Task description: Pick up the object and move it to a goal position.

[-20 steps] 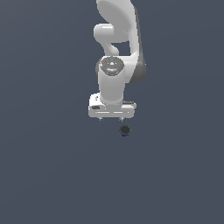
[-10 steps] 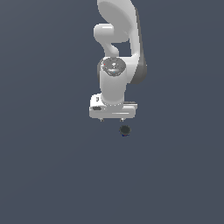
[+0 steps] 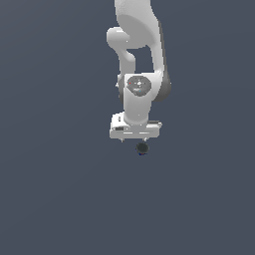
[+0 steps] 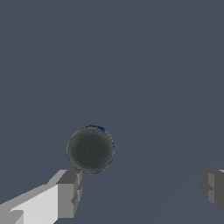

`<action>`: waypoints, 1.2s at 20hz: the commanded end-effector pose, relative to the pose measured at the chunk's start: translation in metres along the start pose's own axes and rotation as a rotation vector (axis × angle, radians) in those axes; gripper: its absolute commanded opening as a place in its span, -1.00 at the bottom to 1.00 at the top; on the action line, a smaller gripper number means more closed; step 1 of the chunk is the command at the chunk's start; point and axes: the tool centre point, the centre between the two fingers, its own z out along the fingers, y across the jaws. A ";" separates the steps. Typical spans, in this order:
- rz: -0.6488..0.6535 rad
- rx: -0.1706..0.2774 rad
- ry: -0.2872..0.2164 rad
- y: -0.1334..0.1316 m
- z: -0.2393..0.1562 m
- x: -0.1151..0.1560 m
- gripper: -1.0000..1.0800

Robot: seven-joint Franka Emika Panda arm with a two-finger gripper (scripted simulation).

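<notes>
White hand hangs just above dark object.

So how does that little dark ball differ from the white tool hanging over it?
The object is tiny, round and dark grey-black with a hint of blue; the tool is white, blocky and much wider. In the wrist view the object is one closed shape, while the tool ends in two grey fingers set wide apart, neither touching the object. In the exterior view the object sits just below the tool. Both stand out against the same plain grey-blue background.
</notes>
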 end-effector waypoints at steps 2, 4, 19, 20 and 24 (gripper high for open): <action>-0.025 0.004 0.008 -0.019 0.021 -0.003 0.92; -0.038 0.006 0.013 -0.028 0.031 -0.004 0.92; -0.065 0.012 0.021 -0.049 0.059 -0.010 0.92; -0.065 0.012 0.021 -0.049 0.062 -0.010 0.92; -0.066 0.012 0.021 -0.050 0.081 -0.010 0.92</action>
